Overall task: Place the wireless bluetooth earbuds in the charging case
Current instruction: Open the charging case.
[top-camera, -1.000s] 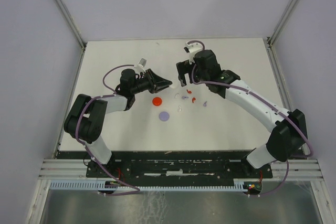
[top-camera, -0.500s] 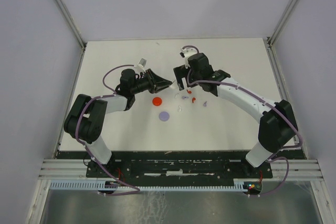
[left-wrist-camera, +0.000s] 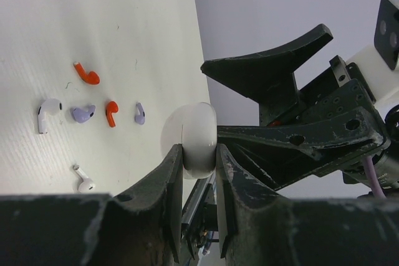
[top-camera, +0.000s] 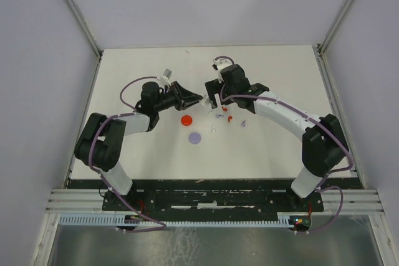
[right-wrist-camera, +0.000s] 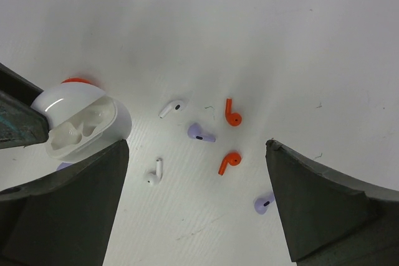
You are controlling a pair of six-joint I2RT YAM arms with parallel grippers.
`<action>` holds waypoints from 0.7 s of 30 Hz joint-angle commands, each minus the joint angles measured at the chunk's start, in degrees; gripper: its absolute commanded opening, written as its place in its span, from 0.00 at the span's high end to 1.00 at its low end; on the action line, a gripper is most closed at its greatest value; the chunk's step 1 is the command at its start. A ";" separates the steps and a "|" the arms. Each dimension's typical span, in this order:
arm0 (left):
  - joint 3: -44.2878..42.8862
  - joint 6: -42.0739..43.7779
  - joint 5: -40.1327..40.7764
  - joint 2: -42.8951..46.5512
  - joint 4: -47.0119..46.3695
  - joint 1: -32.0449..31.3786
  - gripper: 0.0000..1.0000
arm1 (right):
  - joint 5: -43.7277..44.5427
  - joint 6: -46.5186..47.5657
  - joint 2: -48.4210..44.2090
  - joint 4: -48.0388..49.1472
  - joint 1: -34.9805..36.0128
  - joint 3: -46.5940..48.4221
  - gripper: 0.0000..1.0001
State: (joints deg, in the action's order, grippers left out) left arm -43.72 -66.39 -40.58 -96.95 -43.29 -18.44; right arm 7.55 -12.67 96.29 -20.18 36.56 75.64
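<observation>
My left pincer [left-wrist-camera: 199, 157] is clamped on the smooth, rounded white charging case [right-wrist-camera: 84, 123]. At the left of the right wrist view its lid is open and its two moulded wells are empty. My right pincer [right-wrist-camera: 196, 147] gapes wide, holding nothing. Glossy stemmed earbuds [right-wrist-camera: 232, 116], red, white and pale purple, lie scattered mid-frame on the matte white desk [right-wrist-camera: 262, 23].

The left arm [top-camera: 103, 138] had chunky black joint housings and white links, with a thin purple cable [top-camera: 126, 90] looped over it. The right arm [top-camera: 287, 111] had long white links, black joints and its own purple cable [left-wrist-camera: 373, 175]. The left gripper [left-wrist-camera: 199, 154] had scuffed, dusty black fingers [left-wrist-camera: 156, 207]. The right gripper [right-wrist-camera: 193, 147] had a worn dark frame dotted with screw holes.
</observation>
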 commanded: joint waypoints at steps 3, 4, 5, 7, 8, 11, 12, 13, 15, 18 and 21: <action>-0.31 -2.34 -2.05 3.09 -3.69 -0.48 0.97 | -2.05 -1.44 1.83 5.45 -0.01 1.30 0.01; -0.31 -2.38 -1.97 3.15 -3.65 -0.46 0.97 | -2.28 -1.61 2.26 5.50 0.02 1.60 0.00; -0.31 -2.42 -1.96 3.19 -3.72 -0.54 0.97 | -2.42 -1.76 2.58 5.77 0.01 1.77 0.00; -0.22 -2.57 -1.88 3.31 -3.73 -0.51 0.97 | -2.75 -2.07 2.84 6.70 -0.06 1.72 0.00; -0.22 -2.56 -1.88 3.39 -3.73 -0.54 0.97 | -2.86 -2.14 2.91 7.17 0.00 1.71 0.01; -0.09 -2.63 -1.66 3.56 -3.73 -0.51 0.97 | -3.36 -2.44 3.47 7.87 -0.02 2.25 0.01; -0.05 -2.71 -1.62 3.51 -3.73 -0.54 0.97 | -3.53 -2.53 3.70 8.10 0.01 2.49 0.01; -0.05 -2.76 -1.61 3.57 -3.73 -0.59 0.97 | -3.63 -2.61 3.85 8.20 -0.07 2.73 0.00; 0.02 -2.69 -1.45 3.62 -3.73 -0.55 0.97 | -3.77 -2.80 3.95 8.75 -0.04 2.84 0.00; 0.09 -2.76 -1.23 3.62 -3.73 -0.55 0.97 | -3.98 -3.06 4.33 9.59 -0.04 3.10 0.00; 0.20 -2.86 -0.89 3.54 -3.82 -0.54 0.97 | -4.52 -3.36 5.03 10.15 -0.06 3.86 0.00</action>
State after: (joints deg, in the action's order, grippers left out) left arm -43.66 -66.65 -39.62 -95.57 -43.86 -18.33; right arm 5.98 -14.15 100.36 -16.71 36.12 75.68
